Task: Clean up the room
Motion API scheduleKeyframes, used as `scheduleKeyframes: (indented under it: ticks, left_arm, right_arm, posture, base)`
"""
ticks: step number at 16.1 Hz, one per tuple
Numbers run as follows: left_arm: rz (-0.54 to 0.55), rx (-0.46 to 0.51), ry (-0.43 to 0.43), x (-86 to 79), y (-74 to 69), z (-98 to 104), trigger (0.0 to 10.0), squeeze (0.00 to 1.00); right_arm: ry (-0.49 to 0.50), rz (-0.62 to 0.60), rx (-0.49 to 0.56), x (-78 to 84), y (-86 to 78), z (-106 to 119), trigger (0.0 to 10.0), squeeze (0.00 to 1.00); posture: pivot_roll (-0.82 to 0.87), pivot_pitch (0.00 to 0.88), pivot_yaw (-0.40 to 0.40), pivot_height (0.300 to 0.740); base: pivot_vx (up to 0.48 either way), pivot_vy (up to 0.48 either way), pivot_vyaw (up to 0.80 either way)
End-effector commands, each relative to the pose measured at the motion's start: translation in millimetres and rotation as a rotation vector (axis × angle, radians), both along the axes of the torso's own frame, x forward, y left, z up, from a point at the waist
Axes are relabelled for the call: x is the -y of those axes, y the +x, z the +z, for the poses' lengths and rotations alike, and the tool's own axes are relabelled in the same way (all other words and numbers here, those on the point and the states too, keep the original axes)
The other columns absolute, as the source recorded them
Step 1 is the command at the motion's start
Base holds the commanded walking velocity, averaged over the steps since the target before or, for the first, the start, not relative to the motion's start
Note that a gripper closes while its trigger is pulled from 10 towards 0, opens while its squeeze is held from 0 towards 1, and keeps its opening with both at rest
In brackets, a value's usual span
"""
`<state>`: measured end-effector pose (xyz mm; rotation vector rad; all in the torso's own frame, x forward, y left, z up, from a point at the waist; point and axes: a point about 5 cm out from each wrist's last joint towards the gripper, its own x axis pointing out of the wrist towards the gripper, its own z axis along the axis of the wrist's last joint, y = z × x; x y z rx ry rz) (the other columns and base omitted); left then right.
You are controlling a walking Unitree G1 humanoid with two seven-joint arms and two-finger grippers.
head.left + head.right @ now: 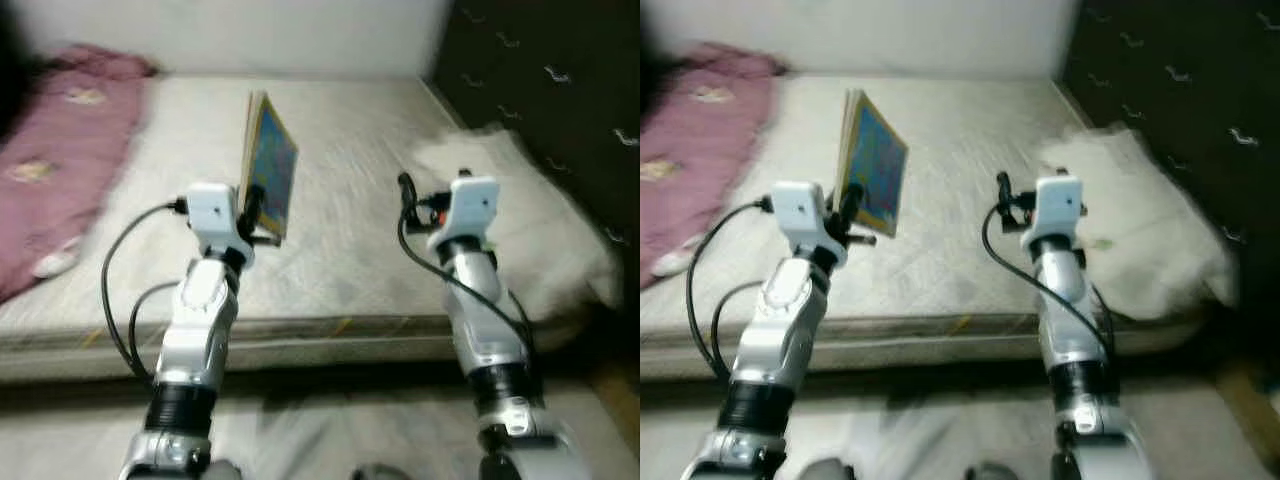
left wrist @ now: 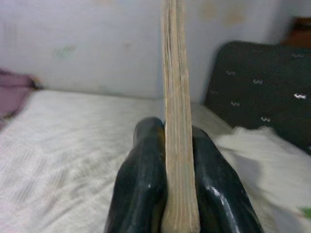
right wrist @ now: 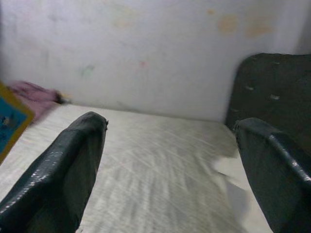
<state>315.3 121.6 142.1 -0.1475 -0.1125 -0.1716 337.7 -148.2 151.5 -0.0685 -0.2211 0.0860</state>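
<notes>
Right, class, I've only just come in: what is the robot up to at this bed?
The left gripper is shut on a thin book with a blue cover, holding it upright above the mattress. The right gripper hovers open and empty over the bed. A pink blanket lies on the robot's left, a white pillow on its right.

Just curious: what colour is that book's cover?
Mostly blue with a yellow border on the book; left eye view shows it best.
</notes>
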Motion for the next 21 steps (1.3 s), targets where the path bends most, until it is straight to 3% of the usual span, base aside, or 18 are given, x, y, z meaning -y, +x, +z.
scheduleKeyframes:
  ticks: [1,13,18,21]
  left_arm:
    - [-0.007,0.066,-0.003,1.3,3.2,15.4,10.0,0.0]
    - [-0.02,0.044,0.003,2.9,5.5,12.8,10.0,0.0]
    - [0.011,0.018,0.022,1.9,7.9,10.0,10.0,0.0]
    - [-0.001,0.026,0.027,3.2,8.4,12.4,10.0,0.0]
  right_arm:
    - [-0.002,-0.002,0.008,1.3,2.2,3.0,10.0,0.0]
    - [0.005,-0.026,0.018,6.5,5.2,4.8,10.0,0.0]
    - [0.014,-0.035,0.007,8.0,5.2,1.1,10.0,0.0]
    - [0.018,-0.034,0.007,7.0,6.0,1.4,10.0,0.0]
  posture:
    - [-0.02,0.0,-0.03,0.74]
    - [-0.02,0.0,-0.023,0.74]
    - [-0.02,0.0,-0.021,0.74]
    - [-0.02,0.0,-0.019,0.74]
  base:
    - [0.368,0.0,0.0]
    - [0.346,0.0,0.0]
    - [0.0,0.0,0.0]
    - [0.0,0.0,-0.66]
